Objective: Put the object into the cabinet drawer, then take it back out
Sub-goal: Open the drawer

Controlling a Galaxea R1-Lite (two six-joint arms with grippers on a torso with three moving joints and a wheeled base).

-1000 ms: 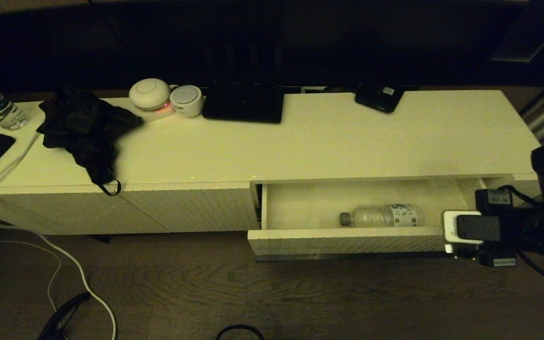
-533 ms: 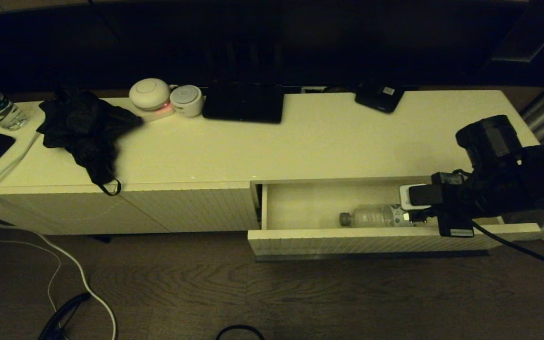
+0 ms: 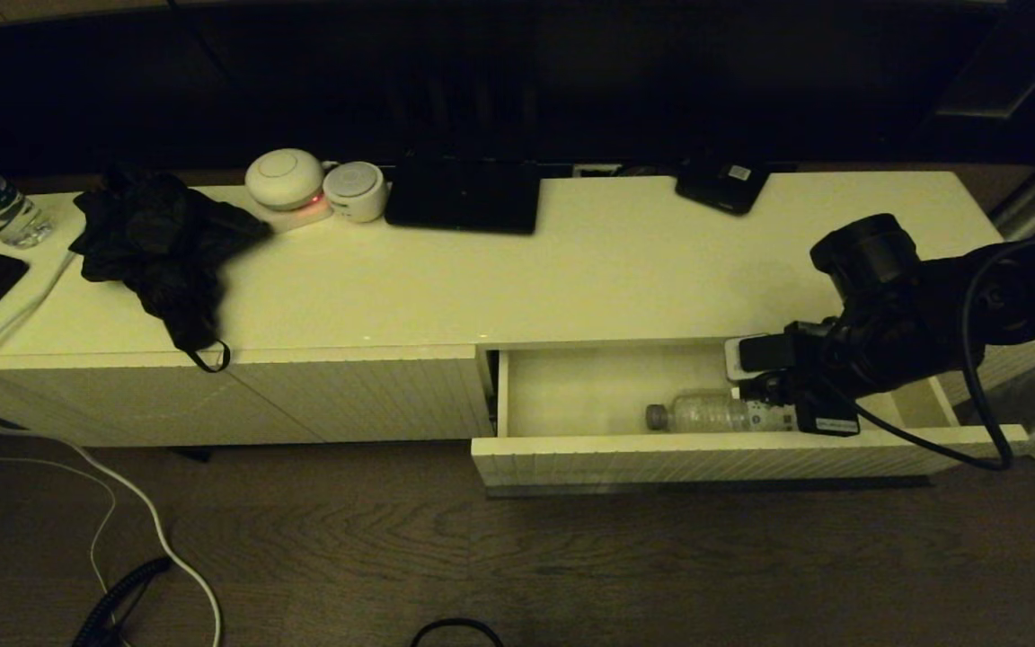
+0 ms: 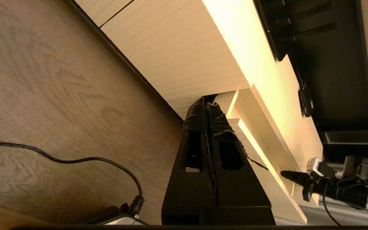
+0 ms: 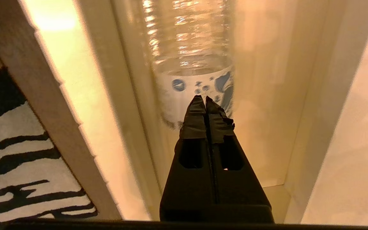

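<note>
Right gripper [image 5: 205,99]: inside the open drawer [image 3: 661,463], fingers pressed together, holding nothing.
Bottle [image 3: 715,412]: lying on its side on the drawer floor, just ahead of the right fingertips, labelled end nearest them, cap pointing away.
Left gripper [image 4: 207,103]: fingers together, held back from the cabinet, well apart from the bottle.
</note>
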